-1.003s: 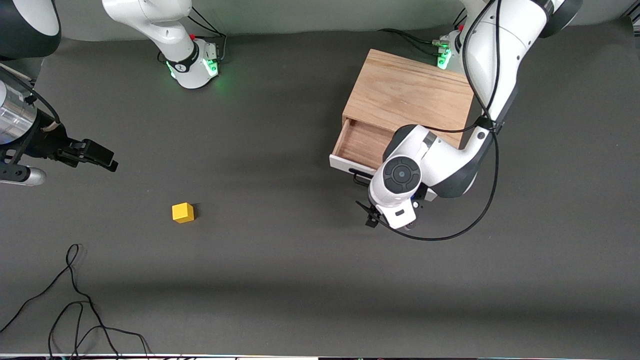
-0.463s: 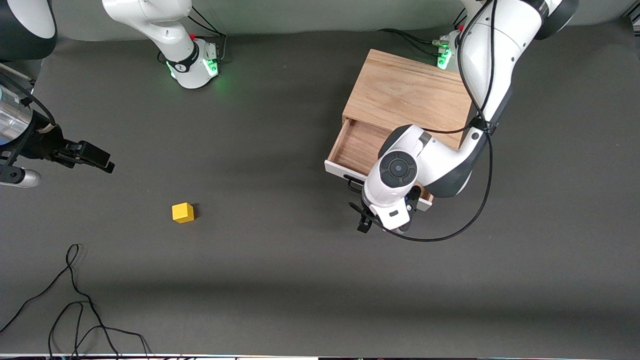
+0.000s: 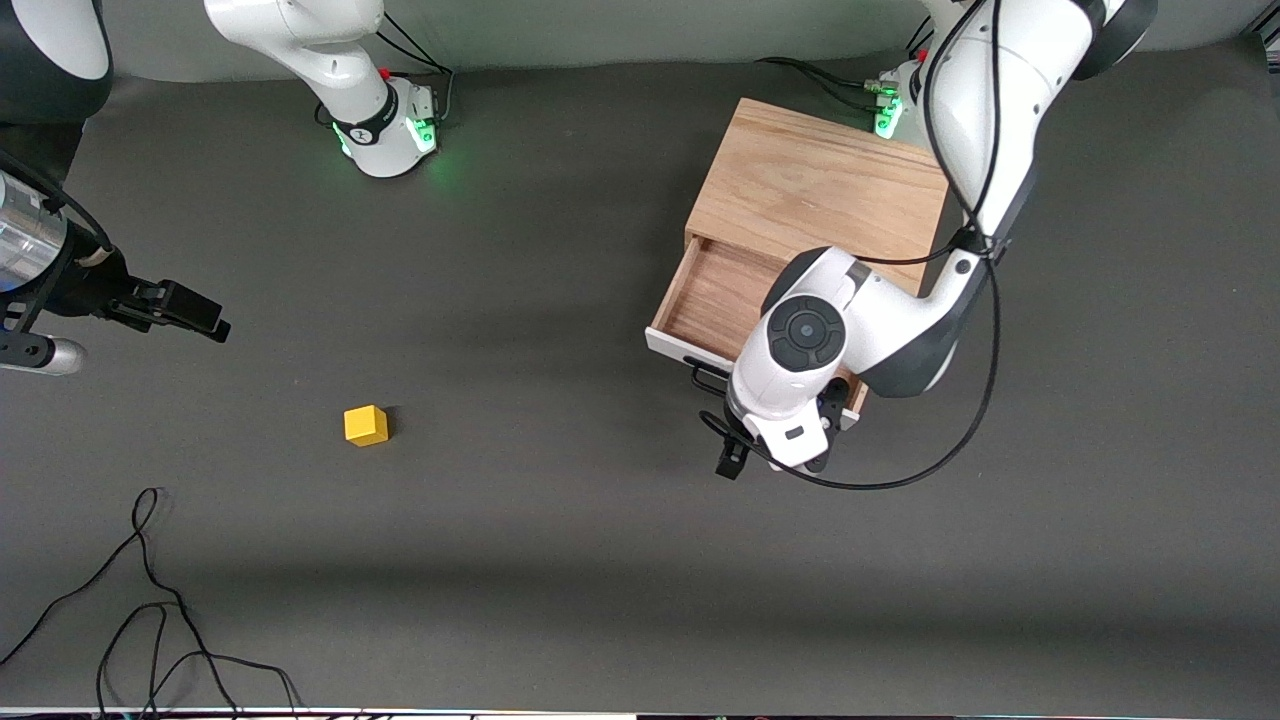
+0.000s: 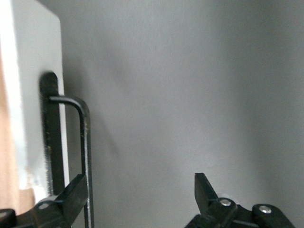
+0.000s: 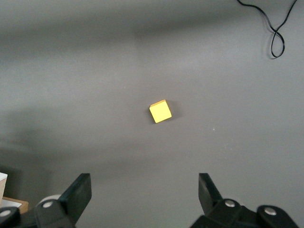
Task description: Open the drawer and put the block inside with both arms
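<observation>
We see the drawer [image 3: 722, 300] pulled partway out of its box [image 3: 820, 185], which sits toward the left arm's end of the table, close to that arm's base. The brown wood floor of the drawer is bare where it shows, and the white front panel [image 4: 35, 71] faces the front camera, angled slightly. The black wire handle [image 4: 84, 156] stands out from that panel.

Seen from the front, the left arm [image 3: 985, 110] bends over the box and its wrist covers the handle end of the drawer, at about 6 o'clock from the box's middle. In the left wrist view we find the left gripper [image 4: 142, 199] released: its fingers [image 4: 204, 187] are spread wide, one lying just beside the handle bar, the other well apart from it over bare table. Whether that first finger touches the bar we cannot tell.

The block [image 3: 366, 425] rests on the table [image 3: 560, 560], well apart from the drawer, toward the right arm's end and nearer the front camera than the box. Nothing touches it.

The right gripper [image 3: 195, 315] hangs over the table at about 10 o'clock from the block. The right wrist view looks down on the block [image 5: 160, 111] between its two fingers [image 5: 78, 192], which stand wide open.

A loose black cable [image 3: 150, 600] curls on the table at about 7 o'clock from the block.
</observation>
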`<state>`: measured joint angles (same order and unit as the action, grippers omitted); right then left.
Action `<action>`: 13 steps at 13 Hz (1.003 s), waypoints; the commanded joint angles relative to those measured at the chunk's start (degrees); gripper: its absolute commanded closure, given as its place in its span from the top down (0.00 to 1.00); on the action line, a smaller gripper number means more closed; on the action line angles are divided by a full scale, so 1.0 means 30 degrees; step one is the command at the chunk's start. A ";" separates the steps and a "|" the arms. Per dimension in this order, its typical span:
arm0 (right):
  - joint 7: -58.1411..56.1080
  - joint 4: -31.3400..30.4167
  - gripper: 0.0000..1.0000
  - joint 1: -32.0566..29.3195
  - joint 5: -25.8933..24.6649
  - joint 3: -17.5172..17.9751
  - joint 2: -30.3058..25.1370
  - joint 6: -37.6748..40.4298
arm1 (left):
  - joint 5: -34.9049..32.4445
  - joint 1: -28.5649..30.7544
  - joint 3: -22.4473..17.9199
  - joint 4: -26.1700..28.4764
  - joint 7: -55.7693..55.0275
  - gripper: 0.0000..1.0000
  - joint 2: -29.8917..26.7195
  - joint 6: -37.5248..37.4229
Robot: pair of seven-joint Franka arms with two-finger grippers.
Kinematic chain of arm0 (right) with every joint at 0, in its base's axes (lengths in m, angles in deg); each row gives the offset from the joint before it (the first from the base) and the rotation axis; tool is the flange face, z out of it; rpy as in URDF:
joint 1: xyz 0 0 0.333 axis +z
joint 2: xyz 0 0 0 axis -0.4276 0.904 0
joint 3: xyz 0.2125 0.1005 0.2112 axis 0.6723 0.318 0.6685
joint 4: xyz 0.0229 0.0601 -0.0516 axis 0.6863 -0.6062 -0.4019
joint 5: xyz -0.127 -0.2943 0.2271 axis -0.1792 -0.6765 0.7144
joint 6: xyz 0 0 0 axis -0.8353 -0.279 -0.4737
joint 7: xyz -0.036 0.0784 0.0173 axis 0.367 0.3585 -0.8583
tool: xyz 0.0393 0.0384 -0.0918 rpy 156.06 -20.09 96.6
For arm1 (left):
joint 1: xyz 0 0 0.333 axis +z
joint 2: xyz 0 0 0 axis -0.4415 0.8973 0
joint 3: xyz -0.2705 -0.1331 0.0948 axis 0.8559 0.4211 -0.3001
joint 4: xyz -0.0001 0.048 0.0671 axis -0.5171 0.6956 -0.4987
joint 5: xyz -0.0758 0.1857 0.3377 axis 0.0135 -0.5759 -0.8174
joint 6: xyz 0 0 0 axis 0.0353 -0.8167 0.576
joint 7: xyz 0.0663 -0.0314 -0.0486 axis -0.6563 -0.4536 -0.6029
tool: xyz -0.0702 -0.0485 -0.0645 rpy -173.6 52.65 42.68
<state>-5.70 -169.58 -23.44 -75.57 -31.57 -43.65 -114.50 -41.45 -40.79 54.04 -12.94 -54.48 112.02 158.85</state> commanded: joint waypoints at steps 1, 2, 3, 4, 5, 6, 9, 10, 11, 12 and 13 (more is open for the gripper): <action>-0.0422 0.0215 1.00 -0.0011 0.0094 -0.0087 0.0058 0.0893 | -0.0053 0.0351 0.0137 -0.2144 0.0993 1.00 -0.0620 -0.3459; -0.0450 0.0215 1.00 -0.0039 0.0094 -0.0087 0.0057 0.0926 | 0.0006 0.0555 0.0168 -0.2876 0.1491 1.00 -0.0795 -0.4660; -0.0451 0.0186 1.00 -0.0040 0.0123 -0.0116 0.0057 0.0811 | 0.0152 0.0818 0.0226 -0.3348 0.2279 1.00 -0.1144 -0.5746; -0.0451 0.0157 1.00 -0.0040 0.0124 -0.0117 0.0086 0.0723 | 0.0791 0.1198 0.0198 -0.3555 0.3360 1.00 -0.1699 -0.6627; -0.0451 0.0127 1.00 0.0018 0.0124 -0.0117 0.0087 0.0693 | 0.1291 0.1724 0.0168 -0.3528 0.4792 1.00 -0.2459 -0.7390; -0.0480 0.0098 1.00 0.0019 0.0066 -0.0117 0.0087 0.0460 | 0.1673 0.2280 0.0139 -0.3470 0.6315 1.00 -0.3133 -0.8296; -0.0480 -0.0048 1.00 -0.0011 0.0006 -0.0146 -0.0059 0.0282 | 0.2087 0.3454 0.0051 -0.3411 1.1324 1.00 -0.4893 -1.1257; -0.0480 -0.0107 1.00 -0.0010 -0.0023 -0.0146 -0.0089 0.0311 | 0.2116 0.4067 0.0080 -0.3382 1.2935 1.00 -0.5333 -1.1989; -0.0509 -0.0165 1.00 -0.0010 -0.0052 -0.0146 -0.0089 0.0254 | 0.2145 0.4798 0.0138 -0.3382 1.4750 1.00 -0.5685 -1.2867; -0.0509 -0.0253 1.00 0.0019 -0.0052 -0.0117 0.0027 -0.0066 | 0.2639 0.5675 0.0081 -0.3382 1.6827 1.00 -0.6153 -1.3630; -0.0567 -0.0486 1.00 -0.0010 -0.0081 -0.0117 0.0057 -0.0446 | 0.3137 0.6844 0.0022 -0.3237 1.9023 1.00 -0.6738 -1.4188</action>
<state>-6.08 -169.78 -23.46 -75.61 -31.76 -43.38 -113.71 -35.03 -25.72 54.12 -24.49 -8.24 95.32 119.00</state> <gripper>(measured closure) 0.000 0.000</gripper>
